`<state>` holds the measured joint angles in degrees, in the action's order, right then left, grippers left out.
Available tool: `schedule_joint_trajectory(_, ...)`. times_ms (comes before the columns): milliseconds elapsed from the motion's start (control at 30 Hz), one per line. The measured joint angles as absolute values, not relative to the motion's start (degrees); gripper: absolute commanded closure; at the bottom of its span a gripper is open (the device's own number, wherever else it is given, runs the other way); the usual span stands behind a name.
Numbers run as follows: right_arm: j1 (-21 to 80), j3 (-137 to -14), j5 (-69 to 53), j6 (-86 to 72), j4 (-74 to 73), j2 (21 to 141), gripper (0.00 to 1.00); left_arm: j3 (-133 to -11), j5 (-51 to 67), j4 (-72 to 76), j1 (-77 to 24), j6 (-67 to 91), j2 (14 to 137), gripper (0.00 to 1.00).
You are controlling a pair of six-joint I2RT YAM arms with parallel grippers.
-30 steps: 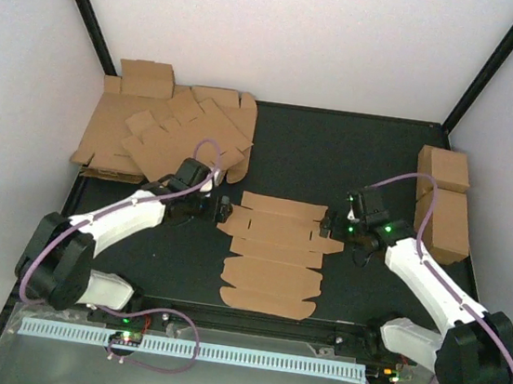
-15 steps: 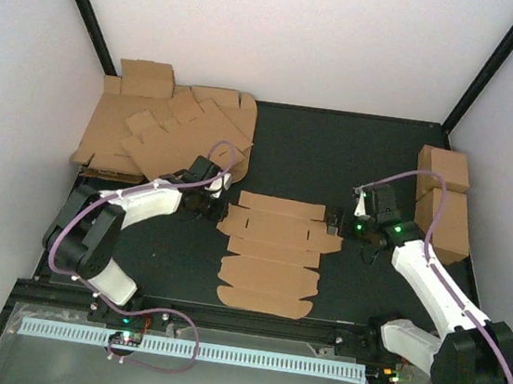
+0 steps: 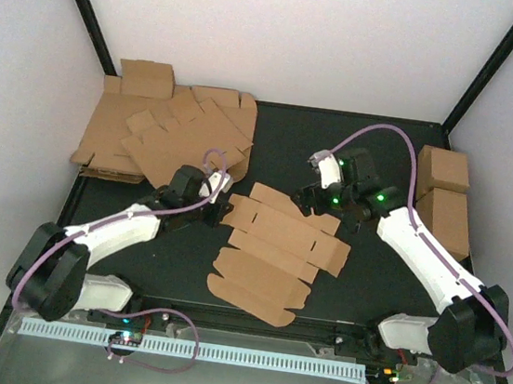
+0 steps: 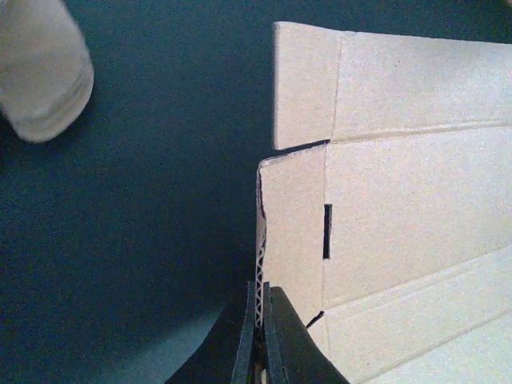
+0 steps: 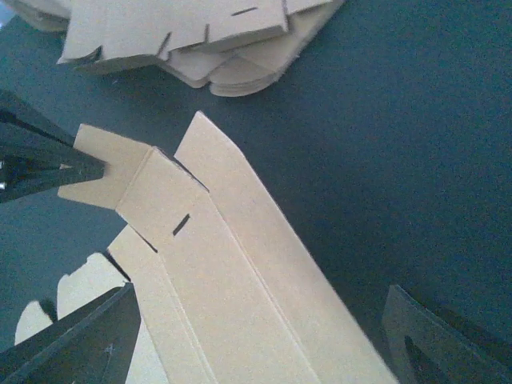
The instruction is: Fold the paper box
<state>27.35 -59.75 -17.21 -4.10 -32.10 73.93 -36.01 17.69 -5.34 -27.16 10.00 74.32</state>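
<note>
You're at the first fold: the paper box [image 3: 278, 246] lies unfolded on the worktop [image 3: 383, 151] just beside the heap of cardboard sheets [image 3: 165, 134], left tool [image 4: 260, 312] clamped on its heap-side flap, right tool [image 5: 260, 320] apart above the middle of the long back flap, which probably needs gripping next.

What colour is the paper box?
Plain brown; the paper box shows best in the top view.

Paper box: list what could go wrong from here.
The left claw pinches only the edge of one end flap of the paper box; pulling may tear it or let it slip.
The right claw stands open over the long back flap, so the sheet could swing about that single grip.
The heap of cardboard sheets lies close and might snag.
</note>
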Motion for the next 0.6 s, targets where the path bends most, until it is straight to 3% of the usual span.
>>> schedule_joint_trajectory(500, 31.53, -65.54, -16.21, 11.44, -37.87, 81.65, 0.23, -27.55, 19.70, 7.11, -28.75, 1.67, 63.96, 0.98)
schedule_joint_trajectory(600, 31.81, -65.54, -13.98, 11.94, -38.63, 82.13, 0.30, -26.89, 19.70, 7.92, -28.91, 1.43, 63.09, 0.98)
